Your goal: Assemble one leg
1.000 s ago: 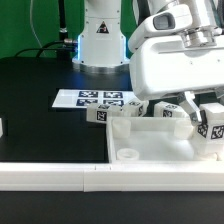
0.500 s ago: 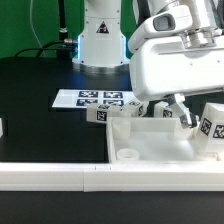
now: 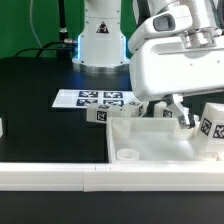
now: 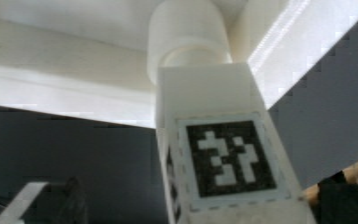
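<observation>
One leg [image 3: 211,126], a white block with a black-and-white tag, leans tilted over the edge of the large white panel [image 3: 150,146] on the exterior view's right. My gripper [image 3: 200,115] is open around it; one dark finger [image 3: 180,109] stands apart from the leg. In the wrist view the leg [image 4: 211,130] lies between the fingers with gaps on both sides. Its round peg end [image 4: 194,35] points toward the white panel [image 4: 51,85]. The gripper [image 4: 194,200] shows only as dark fingertips [image 4: 355,188] at the picture's corners.
The marker board [image 3: 90,98] lies on the black table behind the panel. Other alike legs [image 3: 101,113] lie between the marker board and the panel, under the gripper body. The robot base [image 3: 100,35] stands at the back. A white rail [image 3: 60,178] runs along the front.
The fingers have spread apart from the leg, and the leg has tipped over to a tilt. Nothing has moved in the last half second.
</observation>
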You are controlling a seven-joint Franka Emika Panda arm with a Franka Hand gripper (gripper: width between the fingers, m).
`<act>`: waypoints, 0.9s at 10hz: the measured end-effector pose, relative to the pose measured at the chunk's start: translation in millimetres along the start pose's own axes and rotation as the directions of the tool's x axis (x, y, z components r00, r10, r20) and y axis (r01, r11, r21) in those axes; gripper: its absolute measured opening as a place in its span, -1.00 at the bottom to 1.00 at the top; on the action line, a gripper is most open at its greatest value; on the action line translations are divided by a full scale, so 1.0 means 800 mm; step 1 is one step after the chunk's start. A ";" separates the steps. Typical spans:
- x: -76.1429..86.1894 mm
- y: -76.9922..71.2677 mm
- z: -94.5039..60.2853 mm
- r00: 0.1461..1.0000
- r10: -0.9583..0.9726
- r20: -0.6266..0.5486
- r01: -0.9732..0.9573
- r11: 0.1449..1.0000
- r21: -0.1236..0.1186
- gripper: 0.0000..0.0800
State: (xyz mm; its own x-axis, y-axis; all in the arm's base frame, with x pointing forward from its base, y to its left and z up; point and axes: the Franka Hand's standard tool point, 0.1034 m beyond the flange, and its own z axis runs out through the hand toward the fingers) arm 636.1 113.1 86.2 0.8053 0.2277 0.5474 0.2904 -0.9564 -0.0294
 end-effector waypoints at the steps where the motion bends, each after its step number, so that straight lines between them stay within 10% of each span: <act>1: 0.008 0.001 -0.009 1.000 0.006 0.029 -0.006 1.000 0.004 0.62; 5: 0.013 0.007 -0.005 0.979 0.041 0.202 -0.052 0.997 0.048 0.62; 9: -0.002 -0.033 -0.005 0.882 0.101 0.460 -0.162 0.982 0.094 0.62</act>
State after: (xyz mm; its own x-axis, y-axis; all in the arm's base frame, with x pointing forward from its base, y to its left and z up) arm 624.6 137.4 89.4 0.9775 0.1882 0.0949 0.2037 -0.9593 -0.1956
